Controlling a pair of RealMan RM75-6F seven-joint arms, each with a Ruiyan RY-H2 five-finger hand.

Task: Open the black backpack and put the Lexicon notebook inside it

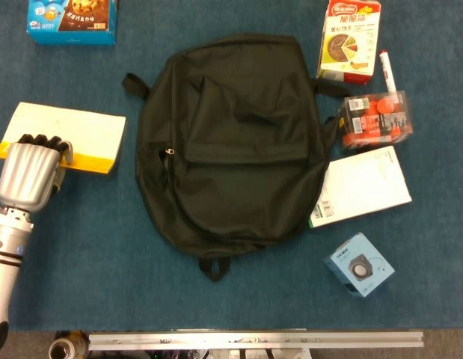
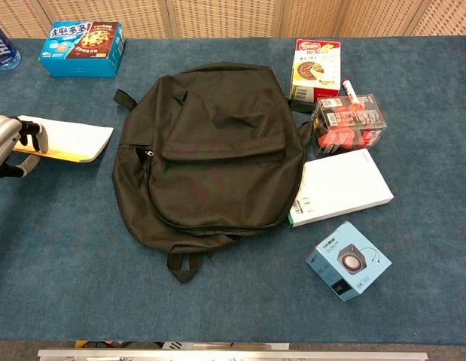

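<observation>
The black backpack [image 1: 231, 134] lies flat and zipped shut in the middle of the blue table, its zipper pull [image 1: 168, 152] on its left side. To its left is the Lexicon notebook [image 1: 75, 130], cream with a yellow band along the near edge. My left hand [image 1: 28, 176] grips that yellow edge, fingers curled over the top, and holds the notebook tilted. In the chest view the same hand [image 2: 5, 143] shows at the left border with the notebook [image 2: 71, 139] raised off the table. My right hand is in neither view.
A blue cookie box [image 1: 72, 19] lies at the back left. Right of the backpack are a snack box [image 1: 349, 39], a marker [image 1: 386, 69], a clear box of red items [image 1: 377, 120], a white box [image 1: 363, 187] and a blue speaker box [image 1: 358, 264].
</observation>
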